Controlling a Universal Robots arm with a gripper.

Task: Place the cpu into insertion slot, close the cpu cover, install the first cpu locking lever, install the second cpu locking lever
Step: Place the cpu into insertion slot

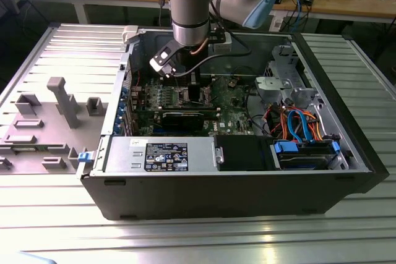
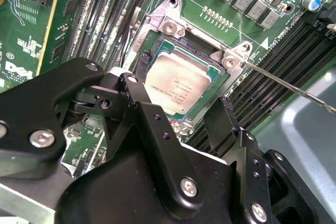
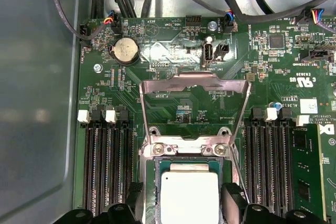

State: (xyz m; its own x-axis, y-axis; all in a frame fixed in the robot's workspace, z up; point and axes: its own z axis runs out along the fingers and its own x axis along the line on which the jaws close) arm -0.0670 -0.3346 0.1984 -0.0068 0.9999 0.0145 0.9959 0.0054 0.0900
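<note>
Ribbed metal desk (image 1: 185,239) carries an open computer case (image 1: 216,193) lying on its side, so the board faces up for the arm (image 1: 189,4) that reaches down into it from above. Within, the green motherboard (image 3: 273,77) lies flat on the case floor. Over it the black jaws hang spread, one to each side of the chip and wider than it, gripping nothing. I judge them released, since the cpu (image 2: 176,85) lies level in the insertion slot (image 3: 184,149), silver top up. The cpu cover (image 3: 194,83) is swung back on its hinge, the board showing through its window, which leaves the socket open from above. A thin locking lever (image 2: 289,86) stands free beside the slot, unlatched, so nothing yet clamps the chip.
</note>
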